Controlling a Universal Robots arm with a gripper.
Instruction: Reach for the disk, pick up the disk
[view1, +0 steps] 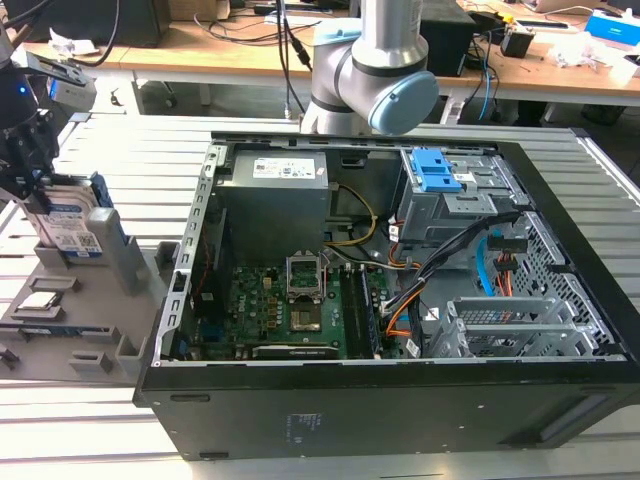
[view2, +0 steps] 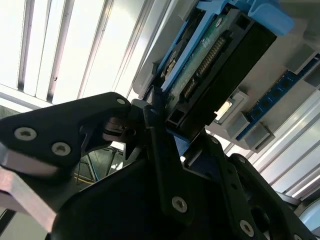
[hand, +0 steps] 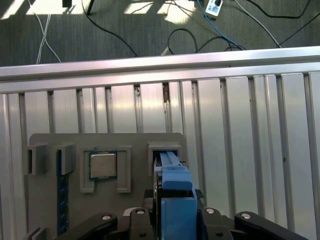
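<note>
- the gripper (hand: 177, 219)?
- fingers (view2: 159, 142) clamped on the disk (view1: 78, 228), one on each side.
- where's the disk?
- upright in the grey holder (view1: 130, 300) on the slatted table (view1: 60, 430), upper end between the fingers.

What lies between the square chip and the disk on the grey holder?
Only the grey holder's raised walls, in the first wrist view; the chip and disk sit in separate pockets.

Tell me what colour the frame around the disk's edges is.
Blue. It shows best in the first wrist view, along the top edge of the disk.
</note>
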